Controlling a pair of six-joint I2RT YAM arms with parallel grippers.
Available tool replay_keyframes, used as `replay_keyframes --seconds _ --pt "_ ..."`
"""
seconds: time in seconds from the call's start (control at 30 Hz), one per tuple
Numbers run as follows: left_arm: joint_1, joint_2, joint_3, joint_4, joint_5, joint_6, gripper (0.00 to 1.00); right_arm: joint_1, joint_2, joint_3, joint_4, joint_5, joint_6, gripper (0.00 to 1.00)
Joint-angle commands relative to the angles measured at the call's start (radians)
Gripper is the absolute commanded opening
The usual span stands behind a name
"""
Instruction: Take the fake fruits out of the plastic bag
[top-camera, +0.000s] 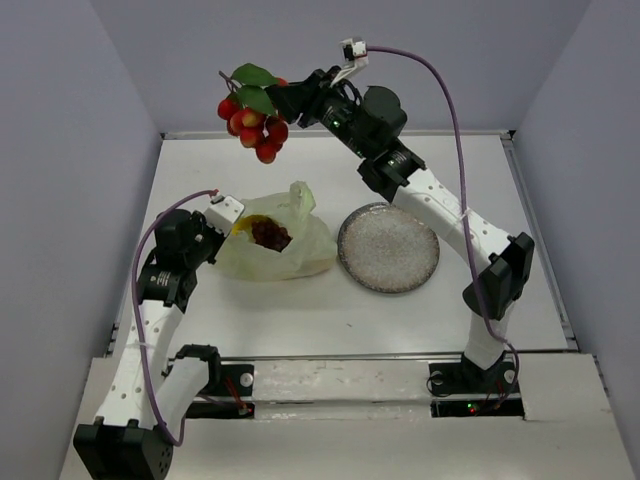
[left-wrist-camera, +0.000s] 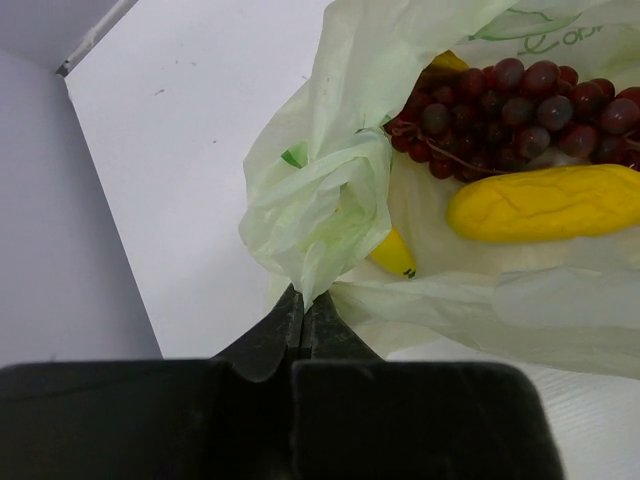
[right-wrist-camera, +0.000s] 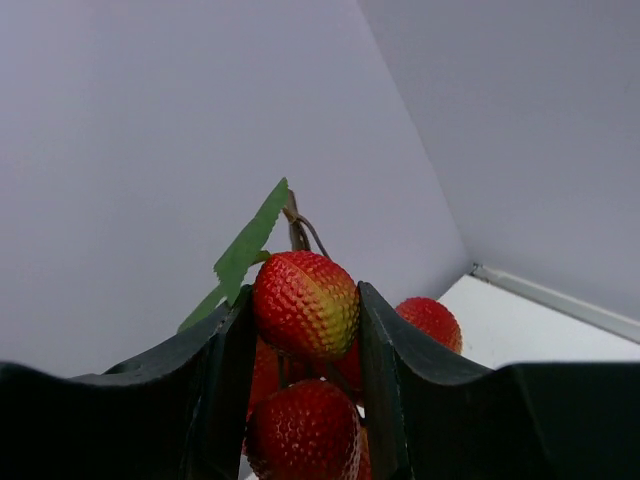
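Red fruit bunch (top-camera: 252, 122) with green leaves is hanging from the right gripper (top-camera: 283, 100), high over the far edge of the table (top-camera: 300, 320). The plastic bag (top-camera: 305, 250) is lying just left of the plate (top-camera: 388, 247), with the left gripper (top-camera: 232, 222) at its left edge.

From the left wrist, the closed fingers are pinching a gathered fold of the bag. Grapes (left-wrist-camera: 510, 110) and a yellow piece (left-wrist-camera: 545, 203) are lying inside.

From the right wrist, the half-spread fingers are clamping one red fruit.

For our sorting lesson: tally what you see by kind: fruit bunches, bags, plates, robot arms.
Fruit bunches: 2, the red bunch and the purple grape bunch
Bags: 1, the plastic bag
Plates: 1, the plate
Robot arms: 2, left arm and right arm
Total: 6
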Motion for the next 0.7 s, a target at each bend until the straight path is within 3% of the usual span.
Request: replay_keyframes --seconds 0.0,0.13,0.33,0.47,0.67 --pt "0.005 -0.011 0.048 0.026 0.017 0.008 0.0 -0.055 0.004 0.08 0.122 0.089 0.037 0.01" --pt "0.005 -0.017 0.042 0.035 0.016 0.0 0.0 -0.142 -0.094 -0.023 0.03 0.148 -0.066 0.01" --pt "0.007 -0.027 0.051 0.038 0.049 -0.015 0.0 -0.191 -0.351 -0.406 -0.217 0.267 -0.236 0.01" --pt "0.005 -0.05 0.033 0.009 0.085 0.055 0.0 -0.191 -0.465 -0.689 -0.339 0.336 -0.235 0.01" --pt "0.005 -0.093 -0.004 -0.071 0.12 0.213 0.0 -0.191 -0.565 -0.953 -0.356 0.41 -0.175 0.01"
